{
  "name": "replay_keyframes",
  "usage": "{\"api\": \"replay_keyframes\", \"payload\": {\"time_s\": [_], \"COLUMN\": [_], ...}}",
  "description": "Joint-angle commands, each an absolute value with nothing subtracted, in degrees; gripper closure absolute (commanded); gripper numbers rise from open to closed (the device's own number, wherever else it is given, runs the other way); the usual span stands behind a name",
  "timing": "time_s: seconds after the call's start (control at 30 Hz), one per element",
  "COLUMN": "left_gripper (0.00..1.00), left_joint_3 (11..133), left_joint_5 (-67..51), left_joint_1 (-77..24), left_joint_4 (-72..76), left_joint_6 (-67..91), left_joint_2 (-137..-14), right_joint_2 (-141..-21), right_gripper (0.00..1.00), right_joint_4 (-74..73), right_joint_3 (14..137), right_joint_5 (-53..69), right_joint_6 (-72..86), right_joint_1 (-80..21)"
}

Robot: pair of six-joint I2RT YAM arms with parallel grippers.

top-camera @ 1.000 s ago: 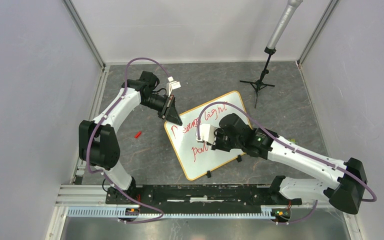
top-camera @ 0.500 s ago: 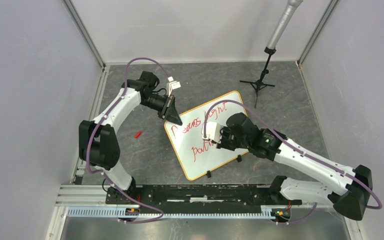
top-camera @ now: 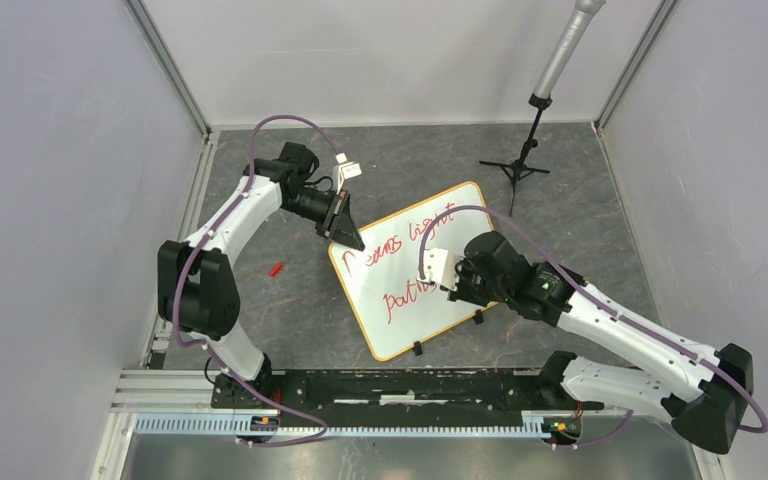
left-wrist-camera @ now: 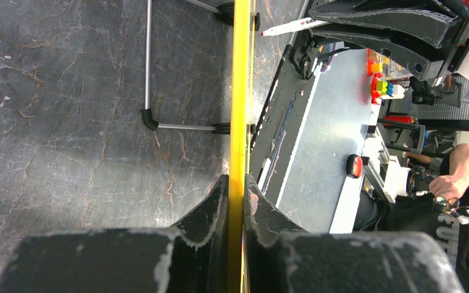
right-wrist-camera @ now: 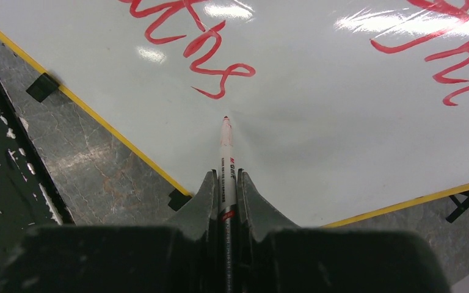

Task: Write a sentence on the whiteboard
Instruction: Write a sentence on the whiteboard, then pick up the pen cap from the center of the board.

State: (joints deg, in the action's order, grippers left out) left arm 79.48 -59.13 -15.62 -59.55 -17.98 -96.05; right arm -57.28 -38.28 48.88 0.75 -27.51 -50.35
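The whiteboard (top-camera: 455, 205) lies slanted on the dark floor, white with a yellow rim. The sentence (top-camera: 396, 245) runs in red in two lines, "dreams light" above "paths". My left gripper (top-camera: 347, 238) is shut on the board's top left edge; in the left wrist view the rim (left-wrist-camera: 240, 91) runs between its fingers (left-wrist-camera: 210, 204). My right gripper (right-wrist-camera: 226, 177) is shut on a red marker (right-wrist-camera: 226, 152), whose tip rests on the board (right-wrist-camera: 342, 152) just right of the word "paths" (right-wrist-camera: 192, 36).
A microphone on a black tripod (top-camera: 525, 160) stands at the back right beside the board's far corner. A small red cap (top-camera: 276, 269) lies on the floor left of the board. Two black clips (top-camera: 478, 318) sit on the board's near edge.
My right arm has moved to the right along the lower line, and the word "paths" has grown longer. The left arm and the board have not moved.
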Motion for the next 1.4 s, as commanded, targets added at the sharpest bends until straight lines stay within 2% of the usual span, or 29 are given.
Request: {"api": "replay_keyframes", "payload": {"time_s": [0.0,0.47,0.7,0.77,0.9,0.97,1.03,1.13,1.37], "left_gripper": [0.98,0.98,0.97,0.9,0.62,0.43,0.3,0.17,0.16], "left_joint_3": [80.6,80.1,80.1,80.2,81.3,82.4,84.4,88.9,90.2], "left_joint_5": [-57.0,-56.6,-56.3,-56.1,-55.1,-54.7,-54.4,-54.7,-53.4], "left_joint_1": [-15.9,-15.9,-15.9,-15.9,-15.8,-15.2,-13.9,-9.8,11.0], "left_joint_4": [-58.8,-58.8,-58.8,-58.8,-58.8,-58.8,-59.0,-61.5,-72.4], "left_joint_6": [-19.6,-20.0,-20.0,-19.9,-19.2,-18.3,-17.4,-17.5,-30.0], "left_joint_2": [-97.1,-97.1,-97.0,-96.8,-95.7,-94.8,-93.8,-92.2,-88.4], "right_joint_2": [-57.5,-59.3,-58.4,-57.4,-55.8,-55.2,-55.0,-55.0,-55.0], "right_gripper": [1.0,1.0,1.0,1.0,1.0,1.0,1.0,1.0,1.0], "right_joint_4": [-37.0,-32.6,-34.9,-35.5,-36.4,-36.6,-36.9,-36.2,-33.0], "right_joint_3": [47.9,48.5,51.8,52.3,53.4,54.1,54.9,55.5,56.2], "right_joint_5": [-1.7,-3.1,4.0,7.1,11.4,12.8,14.0,14.3,15.6], "right_joint_6": [-28.2,-27.2,-28.6,-29.3,-30.8,-31.0,-31.0,-29.9,-25.3], "right_joint_1": [-50.1,-48.4,-48.3,-48.3,-48.4,-48.4,-48.3,-48.3,-46.6]}}
